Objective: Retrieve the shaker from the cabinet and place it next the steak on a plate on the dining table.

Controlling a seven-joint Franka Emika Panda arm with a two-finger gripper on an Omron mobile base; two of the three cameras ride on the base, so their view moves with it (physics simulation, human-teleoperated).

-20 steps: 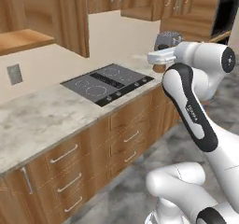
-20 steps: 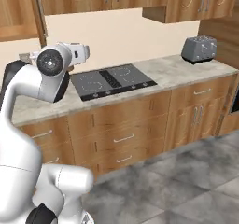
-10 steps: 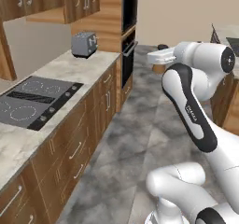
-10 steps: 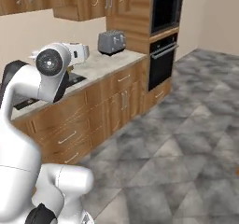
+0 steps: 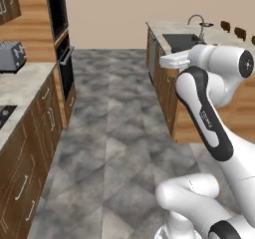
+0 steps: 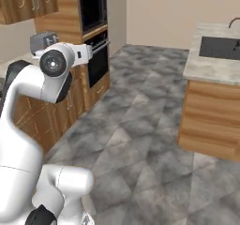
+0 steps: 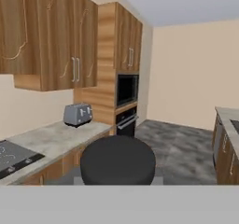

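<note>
My gripper (image 5: 168,60) is held high in front of the arm, also seen from the other side as the gripper (image 6: 89,53). It is shut on the shaker, whose round dark cap (image 7: 117,161) sits at the bottom middle of the hand view and hides the fingertips. Brown carved wall cabinet doors (image 7: 51,36) with silver bar handles hang upper left, doors closed. The dining table (image 5: 214,34), a stone-topped island with a wooden base, stands to the right beyond the hand. The steak can't be made out, and the plate shows dark and round on the island, behind the tap.
A sink (image 5: 183,41) with a tap is set in the island top (image 6: 213,67). A silver toaster (image 7: 77,114) stands on the wall counter (image 5: 20,86), beside a built-in oven column (image 6: 93,32). Grey tiled floor (image 5: 114,133) lies open between counter and island.
Both base views have swung round from the hob counter past the toaster and oven towards the island, so the base has turned. The gripper has stayed shut on the shaker.
</note>
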